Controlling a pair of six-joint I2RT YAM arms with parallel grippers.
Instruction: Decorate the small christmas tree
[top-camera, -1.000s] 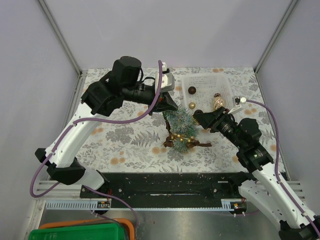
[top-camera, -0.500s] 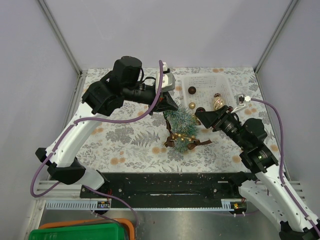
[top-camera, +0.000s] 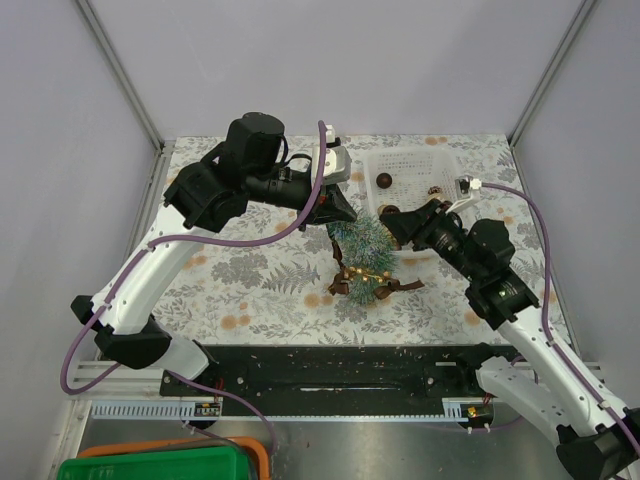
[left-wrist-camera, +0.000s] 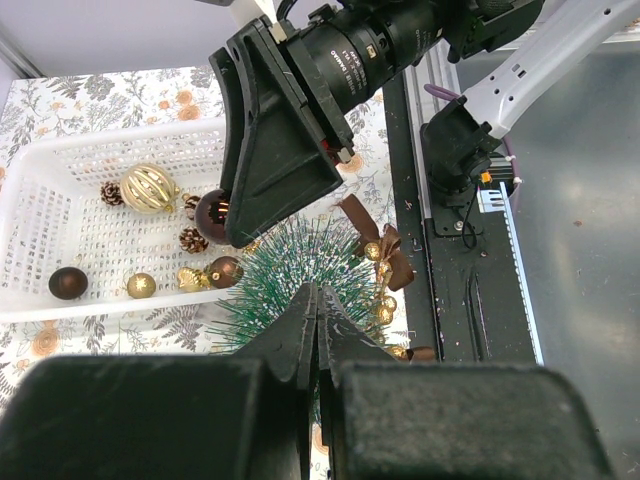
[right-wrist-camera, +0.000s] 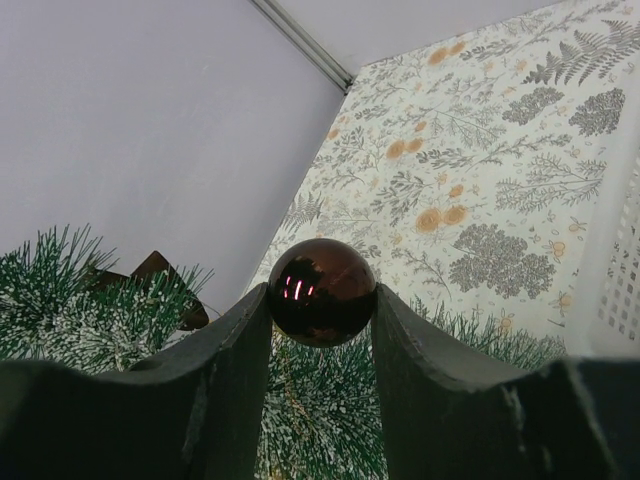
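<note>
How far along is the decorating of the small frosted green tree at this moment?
Done: a gold bead garland already hangs on the small frosted green bottle-brush tree, with a brown ribbon beside it. In hand: the right fingers grip a glossy dark brown ball close to the branches; the left fingers pinch the tree top, it seems. Left: the gold openwork ball and other ornaments wait in the white plastic basket.
</note>
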